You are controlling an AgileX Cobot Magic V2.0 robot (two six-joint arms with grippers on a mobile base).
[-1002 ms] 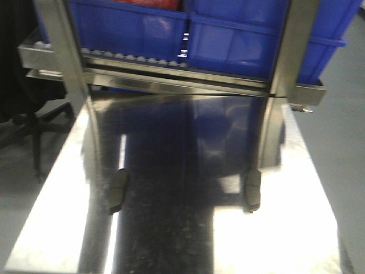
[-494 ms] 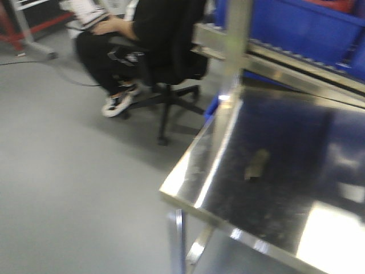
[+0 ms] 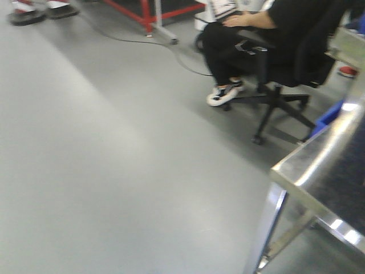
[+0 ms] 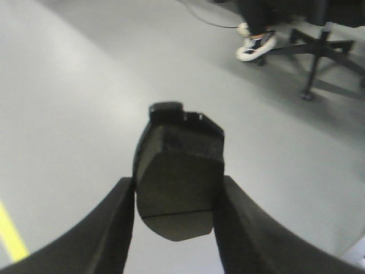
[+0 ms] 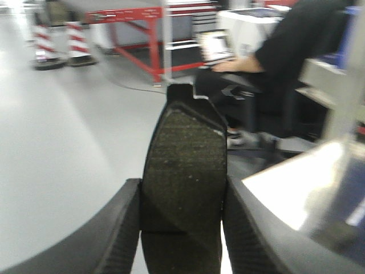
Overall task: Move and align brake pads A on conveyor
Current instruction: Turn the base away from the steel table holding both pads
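Grey floor [image 3: 114, 171] fills most of the front view, bare and smooth, with the corner of a shiny steel table [image 3: 311, 157] at the near right. My left claw [image 4: 175, 188] is pinched on a brake pad [image 4: 179, 154]. Its dark body stands up between my two fingers, out over the floor, with a yellow line [image 4: 11, 234] at the near left. My right claw [image 5: 182, 185] grips a second brake pad [image 5: 185, 142] the same way — rough, speckled face toward the wrist camera, upright between the fingers, the bright table edge off to its right. At the far right a person in black [image 3: 296, 23] sits on an office chair [image 3: 274, 94], one white-and-black sneaker [image 3: 223, 94] on the floor. Farther off stands a red frame [image 3: 151, 11] — and striped barriers [image 5: 57, 40] at the far left.
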